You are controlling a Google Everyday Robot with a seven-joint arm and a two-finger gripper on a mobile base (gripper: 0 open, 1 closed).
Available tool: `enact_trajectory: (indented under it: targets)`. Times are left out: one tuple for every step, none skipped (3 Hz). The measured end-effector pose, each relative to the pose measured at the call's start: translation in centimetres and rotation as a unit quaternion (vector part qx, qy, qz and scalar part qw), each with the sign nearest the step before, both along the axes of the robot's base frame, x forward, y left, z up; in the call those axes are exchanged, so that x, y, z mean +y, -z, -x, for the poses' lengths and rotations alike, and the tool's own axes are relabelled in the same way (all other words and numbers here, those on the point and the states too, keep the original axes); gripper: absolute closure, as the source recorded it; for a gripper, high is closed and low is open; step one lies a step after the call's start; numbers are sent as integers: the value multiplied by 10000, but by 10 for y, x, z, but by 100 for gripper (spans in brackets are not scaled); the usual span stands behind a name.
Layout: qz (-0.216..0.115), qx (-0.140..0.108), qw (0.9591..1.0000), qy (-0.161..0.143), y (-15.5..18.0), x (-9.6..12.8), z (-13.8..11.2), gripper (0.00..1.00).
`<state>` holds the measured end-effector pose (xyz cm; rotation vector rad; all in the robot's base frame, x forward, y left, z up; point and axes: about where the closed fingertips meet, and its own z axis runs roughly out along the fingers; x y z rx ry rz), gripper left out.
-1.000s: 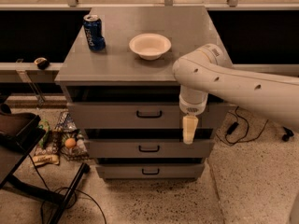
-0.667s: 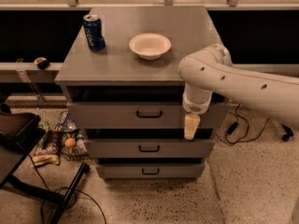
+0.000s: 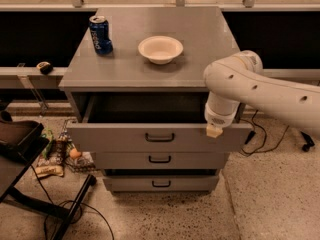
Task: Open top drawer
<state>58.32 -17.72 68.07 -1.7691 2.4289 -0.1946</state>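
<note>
The top drawer [image 3: 115,138] of the grey cabinet stands pulled out towards me. Its deep grey inside [image 3: 150,109] shows, and a small black bar handle [image 3: 160,137] sits at the centre of its front. My gripper [image 3: 214,130], on the white arm [image 3: 260,86] that comes in from the right, points down. Its cream tip is at the top edge of the drawer front near the right end, well right of the handle. Whether it touches the edge does not show.
A blue can [image 3: 100,35] and a white bowl [image 3: 160,49] stand on the cabinet top [image 3: 200,64]. Two shorter drawers [image 3: 160,159] [image 3: 161,183] are below, the lowest slightly out. A black stand [image 3: 20,149] and floor clutter [image 3: 55,154] lie left; cables [image 3: 262,139] lie right.
The top drawer has slid out towards me from nearly closed to wide open. My gripper has moved a little right, to the drawer front's top edge.
</note>
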Motion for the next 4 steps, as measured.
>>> enact_trajectory:
  targets:
    - [-21,11,10000,49,-4,-1,4,85]
    - [-21,11,10000,49,-4,-1,4,58]
    - [-21,12,10000,49,-4,-1,4,35]
    - [-21,12,10000,49,-4,-1,4,12]
